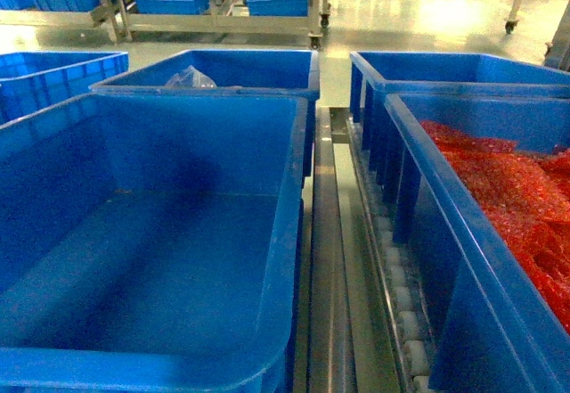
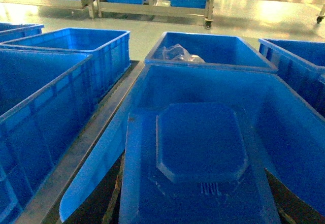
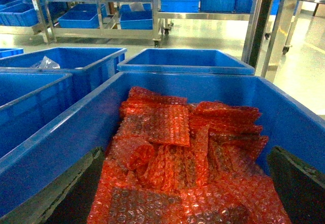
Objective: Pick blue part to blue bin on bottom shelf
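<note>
My left claw [image 2: 195, 219], its dark fingers at the frame's bottom corners, hangs over the large bright-blue plastic bin [image 1: 294, 188]; it is gripping. A navy-blue part shows between the fingers. Risk: dropping into the neighbouring crate of red bubble-wrap packets [image 3: 177, 168].

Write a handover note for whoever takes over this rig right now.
Left gripper: appears shut on the blue part, held at the near end of the blue bin.
Right gripper: open, empty, above the crate of red packets.
The blue bin sits on the bottom shelf; the head view shows nothing inside it.
Done: part picked and at the bin.
Left: lower it in, release, withdraw.
</note>
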